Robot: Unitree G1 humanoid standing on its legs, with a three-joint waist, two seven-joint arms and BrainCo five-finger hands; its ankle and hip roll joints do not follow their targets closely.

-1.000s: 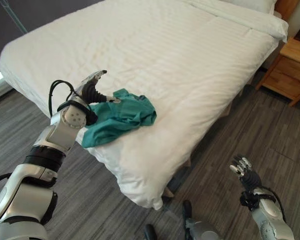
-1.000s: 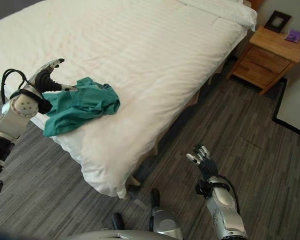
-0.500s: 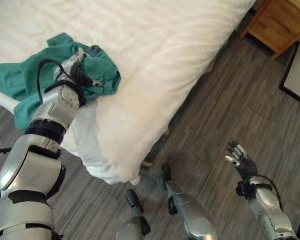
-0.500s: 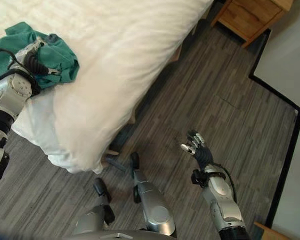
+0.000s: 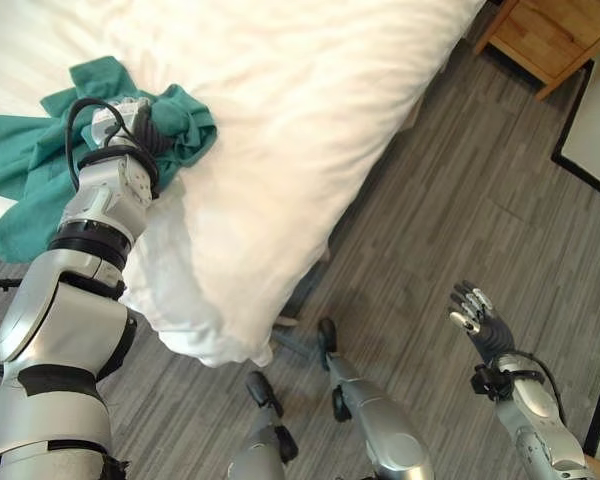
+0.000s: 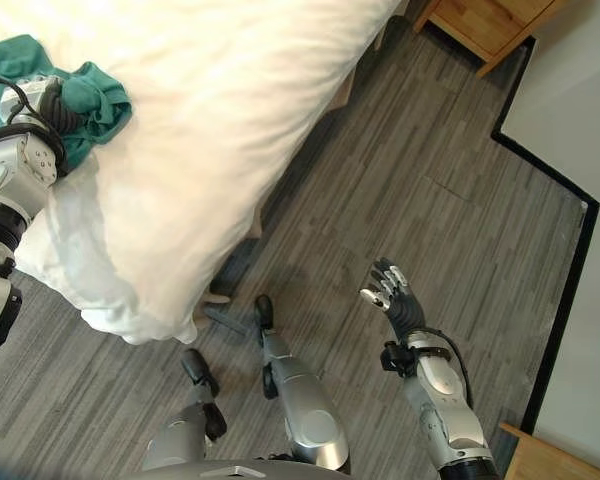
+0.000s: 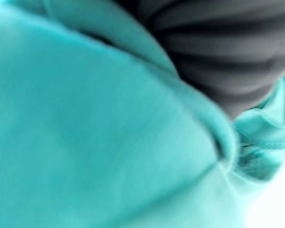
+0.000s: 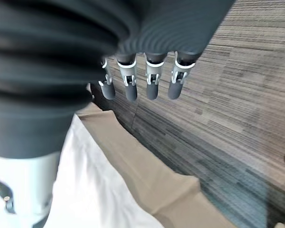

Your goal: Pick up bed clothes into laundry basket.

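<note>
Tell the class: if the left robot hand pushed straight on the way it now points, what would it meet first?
The green cloth. The left robot hand is already pressed into it on the bed, and its wrist view shows cloth right against the cover. Beyond the cloth lies the white bedding, though depth is hard to judge.

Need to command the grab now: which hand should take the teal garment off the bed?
Left. The left hand is already on the teal garment at the bed edge; the right hand hangs over bare floor.

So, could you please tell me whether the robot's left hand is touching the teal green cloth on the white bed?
Touching. In the left eye view the left hand is sunk into the teal green cloth on the white bed; the left wrist view shows cloth pressed against its cover.
</note>
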